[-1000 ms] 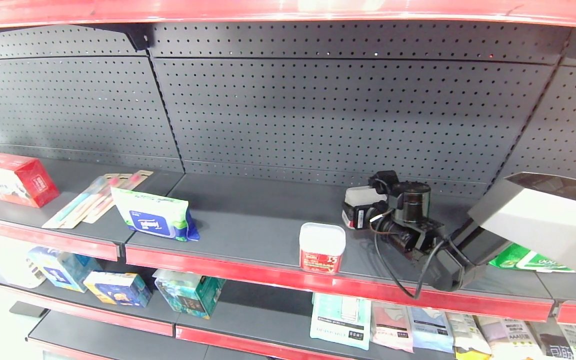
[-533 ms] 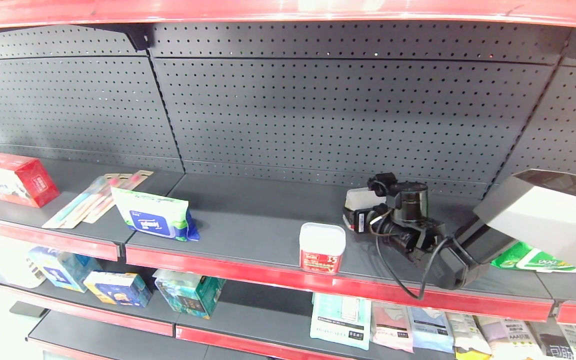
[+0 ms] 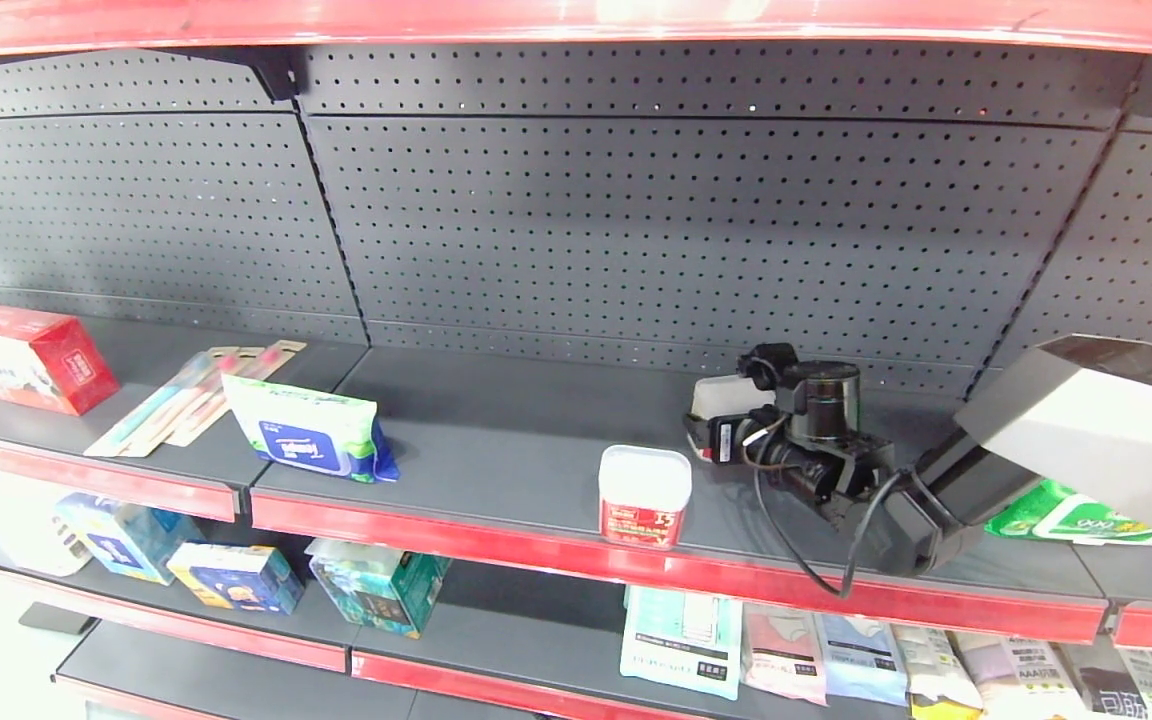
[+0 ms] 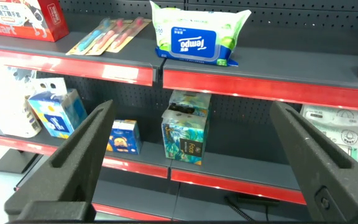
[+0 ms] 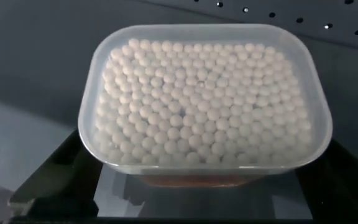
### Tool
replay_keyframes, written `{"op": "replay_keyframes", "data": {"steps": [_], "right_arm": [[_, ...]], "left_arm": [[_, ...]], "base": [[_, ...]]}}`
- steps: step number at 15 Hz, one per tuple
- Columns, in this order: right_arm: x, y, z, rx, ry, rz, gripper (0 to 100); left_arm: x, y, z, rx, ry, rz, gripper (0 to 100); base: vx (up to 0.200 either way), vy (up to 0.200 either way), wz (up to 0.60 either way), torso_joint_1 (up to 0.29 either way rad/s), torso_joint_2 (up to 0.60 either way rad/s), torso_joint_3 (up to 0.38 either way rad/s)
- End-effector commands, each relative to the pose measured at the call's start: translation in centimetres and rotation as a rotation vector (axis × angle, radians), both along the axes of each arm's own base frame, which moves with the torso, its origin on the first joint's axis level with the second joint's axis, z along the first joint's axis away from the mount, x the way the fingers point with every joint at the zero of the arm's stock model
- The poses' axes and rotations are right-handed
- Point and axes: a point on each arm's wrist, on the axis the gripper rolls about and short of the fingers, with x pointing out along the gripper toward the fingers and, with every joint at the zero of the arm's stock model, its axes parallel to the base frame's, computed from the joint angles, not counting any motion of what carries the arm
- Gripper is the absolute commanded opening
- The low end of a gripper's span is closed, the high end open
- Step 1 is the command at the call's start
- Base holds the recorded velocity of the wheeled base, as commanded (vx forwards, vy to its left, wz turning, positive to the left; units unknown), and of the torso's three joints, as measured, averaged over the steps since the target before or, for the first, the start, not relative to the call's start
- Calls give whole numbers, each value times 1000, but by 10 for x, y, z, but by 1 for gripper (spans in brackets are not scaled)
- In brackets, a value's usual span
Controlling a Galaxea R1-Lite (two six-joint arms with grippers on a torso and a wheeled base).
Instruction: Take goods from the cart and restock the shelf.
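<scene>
Right pincer (image 3: 721,422): we record it wide open at a clear cotton-swab tub (image 5: 207,93). Left pincer (image 4: 191,109): we log its fingers spread wide, facing the lower shelves. Front edge of the grey shelf (image 3: 496,440), near its middle: a red-labelled tub (image 3: 644,495). Front left corner: a wipes pack (image 3: 311,428). Farther in, toward the back edge, right of middle: the clear tub.
</scene>
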Motion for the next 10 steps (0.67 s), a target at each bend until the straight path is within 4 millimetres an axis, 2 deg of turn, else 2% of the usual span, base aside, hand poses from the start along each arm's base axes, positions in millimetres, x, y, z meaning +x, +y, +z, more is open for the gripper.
{"op": "replay_keyframes", "data": {"steps": [1, 4, 7, 10], "right_arm": [[-6, -3, 11, 16, -15, -3, 100], [-15, -9, 18, 15, -12, -9, 100], [-29, -19, 34, 37, -17, -21, 100], [-35, -20, 38, 54, -18, -23, 100]], "left_arm": [[0, 0, 0, 0, -1, 1, 100], [0, 0, 0, 0, -1, 1, 100], [0, 0, 0, 0, -1, 1, 100], [0, 0, 0, 0, -1, 1, 100]], "base": [[0, 0, 0, 0, 0, 0], [0, 0, 0, 0, 0, 0], [0, 0, 0, 0, 0, 0], [0, 0, 0, 0, 0, 0]]}}
